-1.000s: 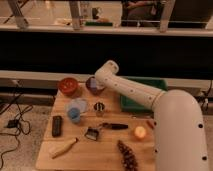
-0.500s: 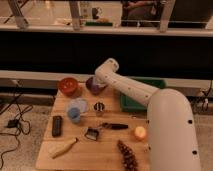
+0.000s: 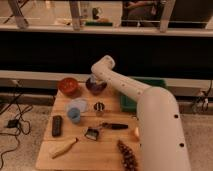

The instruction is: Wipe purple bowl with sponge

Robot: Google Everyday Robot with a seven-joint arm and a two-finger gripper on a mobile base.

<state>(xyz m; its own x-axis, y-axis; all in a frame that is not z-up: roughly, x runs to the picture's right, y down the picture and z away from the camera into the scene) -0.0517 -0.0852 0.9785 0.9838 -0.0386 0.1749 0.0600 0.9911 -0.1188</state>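
Note:
The purple bowl (image 3: pixel 96 87) stands at the back of the wooden table (image 3: pixel 107 147), to the right of a reddish-brown bowl (image 3: pixel 68 86). My white arm reaches in from the lower right, bends at its joint (image 3: pixel 103 67) and comes down onto the bowl. My gripper (image 3: pixel 93 80) is at the bowl's far-left rim, largely hidden by the wrist. The sponge is hidden from view.
A green tray (image 3: pixel 131 100) lies right of the bowl, partly behind my arm. A blue cup (image 3: pixel 74 116) on a pale disc (image 3: pixel 78 105), a small metal cup (image 3: pixel 99 108), a black remote (image 3: pixel 57 125), a brush (image 3: pixel 93 133), a pale stick-shaped item (image 3: pixel 64 148) and a brown cone (image 3: pixel 129 156) lie in front.
The thick lower part of my arm has shifted left. The wrist stays over the purple bowl, which has not moved.

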